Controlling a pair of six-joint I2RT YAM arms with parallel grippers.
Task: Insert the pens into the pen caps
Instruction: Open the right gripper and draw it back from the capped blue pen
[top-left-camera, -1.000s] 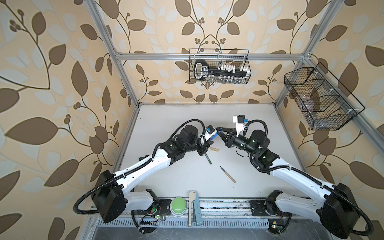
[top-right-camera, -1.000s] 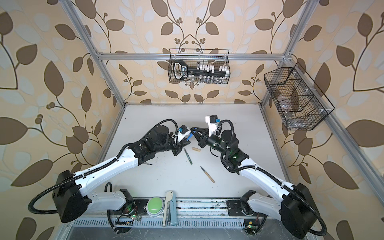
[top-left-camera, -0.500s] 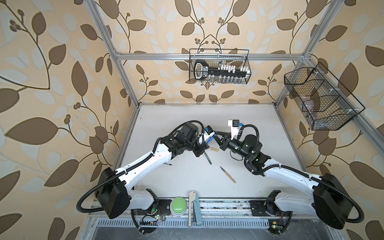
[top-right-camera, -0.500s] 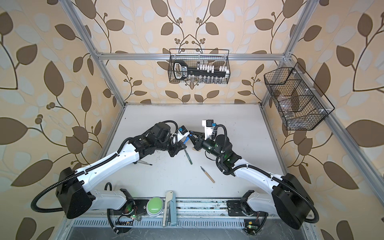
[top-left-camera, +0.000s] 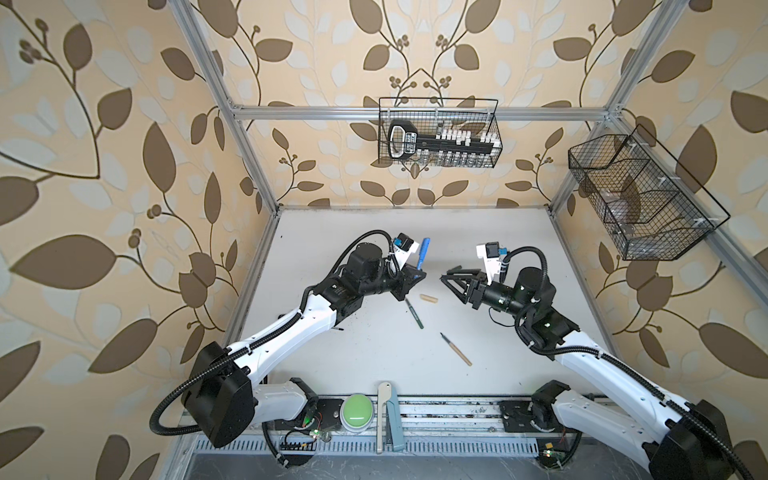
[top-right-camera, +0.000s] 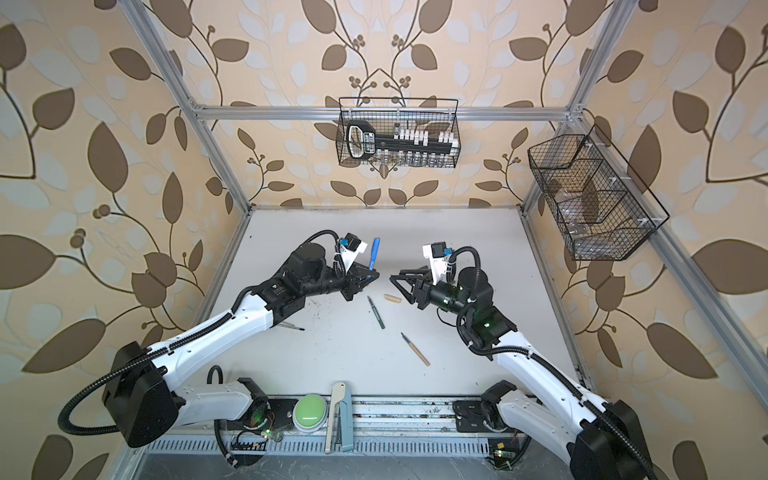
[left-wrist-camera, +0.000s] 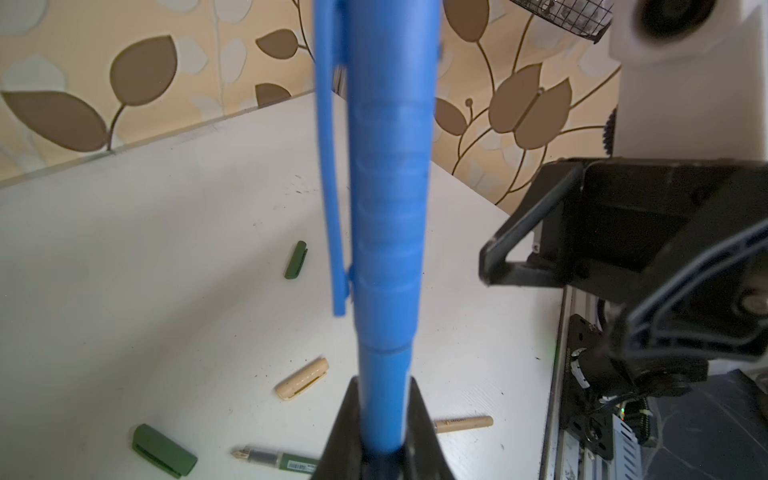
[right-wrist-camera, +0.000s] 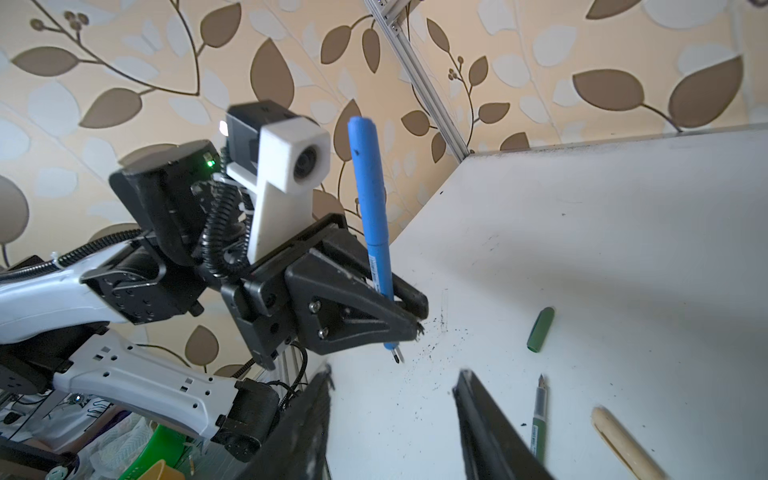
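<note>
Hold the capped blue pen (top-left-camera: 423, 253) upright, pinched low in the closed left tool (top-left-camera: 417, 275) over the middle of the tabletop (top-left-camera: 374, 353). Leave the right tool (top-left-camera: 449, 274), spread and empty right of it, clear. Lay the pen down away from the tan cap (top-left-camera: 429, 298) before releasing.

Matt plastic forms the blue pen (left-wrist-camera: 384, 386) and its faintly ribbed blue cap (left-wrist-camera: 388, 187). The left gripper (right-wrist-camera: 415, 316) is matt black moulded plastic and the arm shell (top-left-camera: 291, 336) glossy white. The bench (top-left-camera: 374, 345) is smooth matt white, flecked with dark specks. Frame rails (top-left-camera: 415, 111) are brushed metal, and the wire baskets (top-left-camera: 615, 195) are black metal mesh.
</note>
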